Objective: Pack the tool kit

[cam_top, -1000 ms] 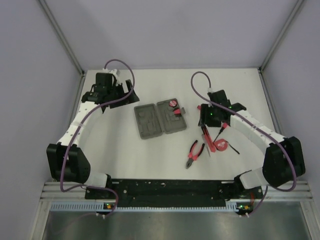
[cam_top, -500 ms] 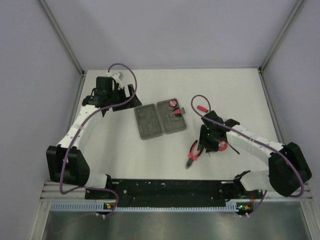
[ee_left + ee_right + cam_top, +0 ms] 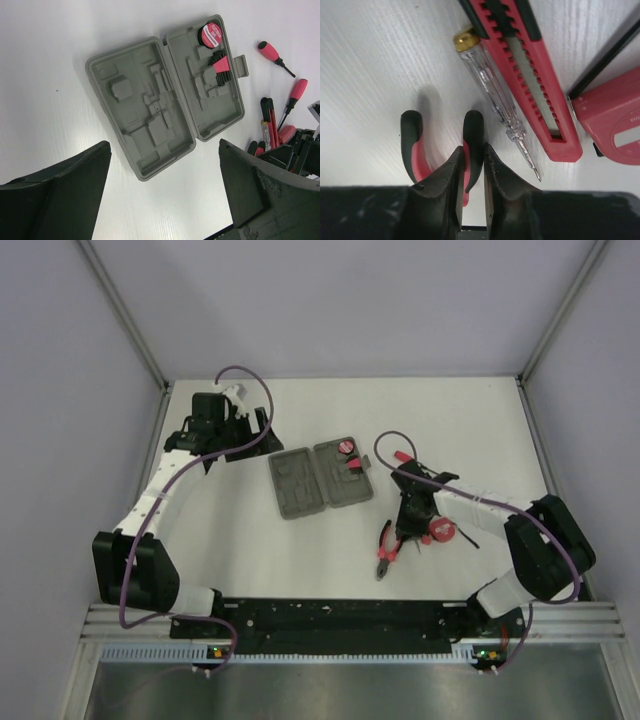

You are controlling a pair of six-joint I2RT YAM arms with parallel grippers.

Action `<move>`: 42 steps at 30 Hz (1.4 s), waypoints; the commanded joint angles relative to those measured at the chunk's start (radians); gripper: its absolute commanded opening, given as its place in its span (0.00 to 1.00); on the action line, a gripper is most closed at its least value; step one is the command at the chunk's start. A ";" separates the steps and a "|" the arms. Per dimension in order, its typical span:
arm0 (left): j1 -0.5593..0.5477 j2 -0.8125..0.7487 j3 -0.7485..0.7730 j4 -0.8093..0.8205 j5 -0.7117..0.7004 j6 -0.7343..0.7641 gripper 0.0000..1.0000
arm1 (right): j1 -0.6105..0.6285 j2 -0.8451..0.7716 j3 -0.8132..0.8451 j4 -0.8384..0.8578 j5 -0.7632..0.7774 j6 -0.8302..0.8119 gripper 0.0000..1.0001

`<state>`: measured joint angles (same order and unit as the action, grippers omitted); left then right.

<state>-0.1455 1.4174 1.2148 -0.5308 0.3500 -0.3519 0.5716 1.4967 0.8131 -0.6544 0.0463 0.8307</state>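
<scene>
Grey case (image 3: pixel 320 478) lies open and flat mid-table (image 3: pixel 300 550), both halves with the moulded slots facing up. In the left wrist view most slots are bare. The half nearer the right arm carries a round red roll (image 3: pixel 212 34) in its far corner and a row of black bits in a red holder (image 3: pixel 220 67).

Left gripper (image 3: pixel 255 435) hangs above the table just left of the case, clear of it. Fingers (image 3: pixel 65 195) stand wide apart and hold nothing; the case shows between them.

Right gripper (image 3: pixel 403 532) is down at the loose tools, right of the case and nearer the arm bases. In its wrist view the fingers (image 3: pixel 457 160) are drawn together on one black-tipped handle of the pliers (image 3: pixel 472 140); the other handle lies free beside it. Pliers lie on the table, jaws toward the near edge in the top view.

Just beside the pliers:
- clear tester screwdriver (image 3: pixel 495 97) with a brass cap
- red and black utility knife (image 3: pixel 530 75), touching the tester's cap end
- red tape measure (image 3: pixel 615 125) beyond the knife

Two red-handled screwdrivers (image 3: pixel 274 54) lie farther out, beside the case's latch side, apart from each other.
</scene>
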 commanded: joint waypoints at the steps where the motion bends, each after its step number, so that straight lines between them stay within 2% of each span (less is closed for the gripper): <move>1: 0.003 -0.028 0.009 0.022 -0.017 -0.002 0.91 | 0.008 0.042 0.047 0.042 0.009 -0.013 0.11; 4: 0.003 -0.032 0.020 0.009 -0.037 0.005 0.91 | 0.013 0.045 0.067 0.042 0.007 -0.039 0.00; 8: 0.004 -0.040 0.032 -0.006 -0.055 0.011 0.91 | 0.022 0.022 0.141 0.041 0.001 -0.111 0.00; 14: 0.006 -0.057 0.034 -0.041 -0.101 0.011 0.91 | 0.065 0.036 0.398 0.058 -0.032 -0.271 0.00; 18: 0.012 -0.061 0.020 -0.069 -0.144 -0.013 0.91 | 0.092 0.135 0.562 0.119 -0.095 -0.364 0.00; 24: 0.047 -0.049 -0.017 -0.090 -0.193 -0.096 0.90 | 0.152 0.386 0.832 0.180 -0.154 -0.485 0.00; 33: 0.116 0.040 -0.080 -0.043 -0.059 -0.206 0.87 | 0.214 0.683 1.190 0.194 -0.175 -0.509 0.00; 39: 0.121 0.110 -0.109 0.049 0.056 -0.236 0.84 | 0.246 0.769 1.265 0.202 -0.117 -0.487 0.00; 42: 0.119 0.143 -0.118 0.080 0.058 -0.240 0.83 | 0.252 0.798 1.272 0.202 -0.085 -0.486 0.00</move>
<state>-0.0280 1.5322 1.1072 -0.5468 0.3515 -0.5655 0.8062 2.2799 2.0182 -0.5034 -0.0772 0.3332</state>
